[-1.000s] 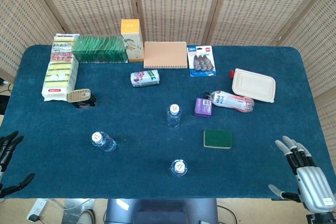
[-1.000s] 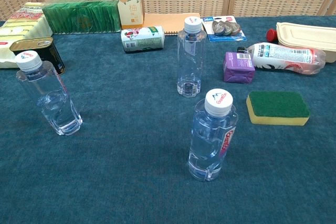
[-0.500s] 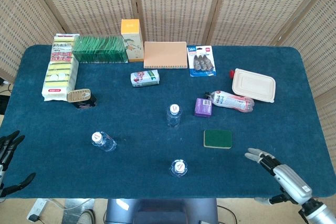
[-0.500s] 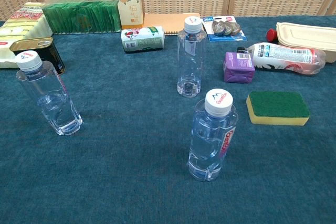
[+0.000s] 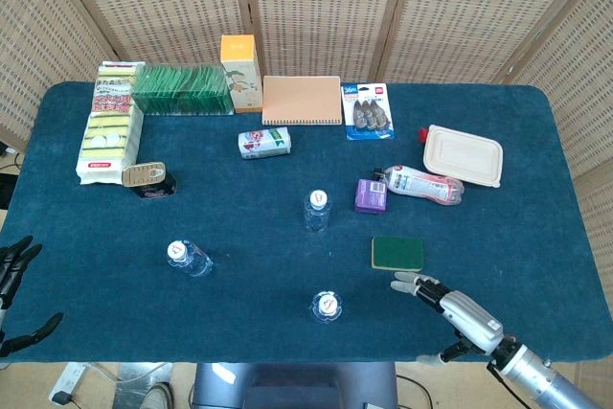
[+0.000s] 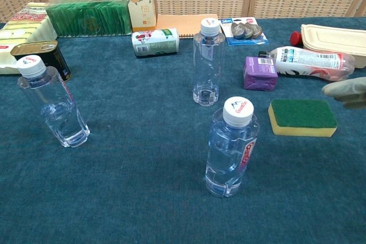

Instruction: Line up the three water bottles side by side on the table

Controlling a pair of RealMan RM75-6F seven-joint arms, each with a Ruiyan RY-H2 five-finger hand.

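Note:
Three clear water bottles with white caps stand upright and apart on the blue table. One bottle [image 5: 317, 210] [image 6: 208, 62] is in the middle, one [image 5: 187, 257] [image 6: 51, 102] to the left, and one [image 5: 326, 306] [image 6: 231, 146] near the front edge. My right hand [image 5: 448, 306] [image 6: 349, 92] hovers open at the front right, a short way right of the front bottle, fingers pointing left and holding nothing. My left hand [image 5: 14, 289] sits open off the table's front left corner.
A green sponge [image 5: 397, 253] [image 6: 303, 116] lies just beyond the right hand. A purple box [image 5: 370, 195], a lying bottle [image 5: 424, 184] and a beige lidded container [image 5: 464, 154] sit behind it. A tin [image 5: 145, 177], small carton [image 5: 264, 143], notebook [image 5: 302, 100] and packs line the back.
My right hand has swept left along the front edge, from the far right corner toward the front bottle. The left hand and all three bottles stay put.

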